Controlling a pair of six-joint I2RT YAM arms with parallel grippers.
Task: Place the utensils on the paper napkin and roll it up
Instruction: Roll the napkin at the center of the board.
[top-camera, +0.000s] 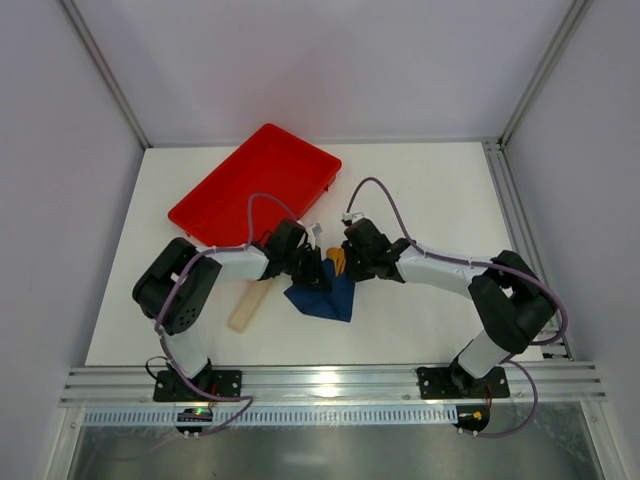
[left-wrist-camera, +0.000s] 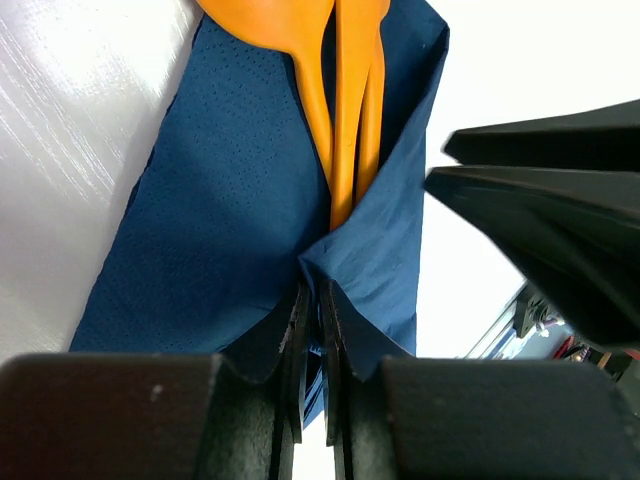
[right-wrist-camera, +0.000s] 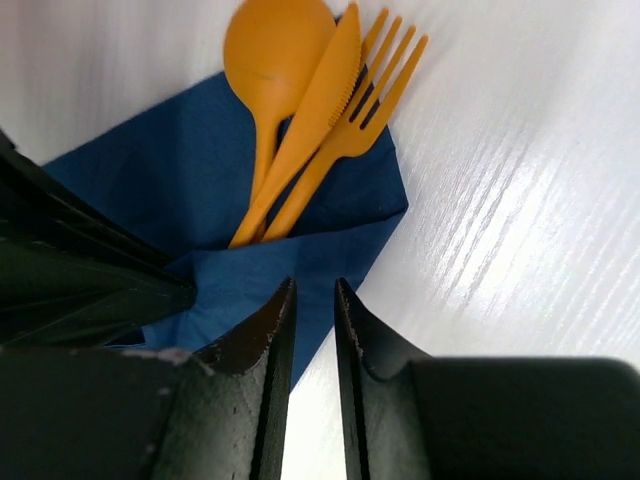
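On the worktop (top-camera: 450, 200), the paper napkin (top-camera: 322, 300) lies between both hands. The left hand (left-wrist-camera: 312, 290) is clamped on a raised napkin fold. The right hand (right-wrist-camera: 315, 290) stands narrowly apart at the napkin edge, grip indeterminate. The utensils (right-wrist-camera: 310, 120) lie on the napkin, handles toward both hands.

Top view high above, wrist views close, sharing napkin (left-wrist-camera: 250, 230)

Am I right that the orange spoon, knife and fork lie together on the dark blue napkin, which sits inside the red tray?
Not quite. The napkin sits on the white table, on the arms' side of the red tray, not inside it, as the top external view shows. The orange spoon, knife and fork do lie together on the napkin.
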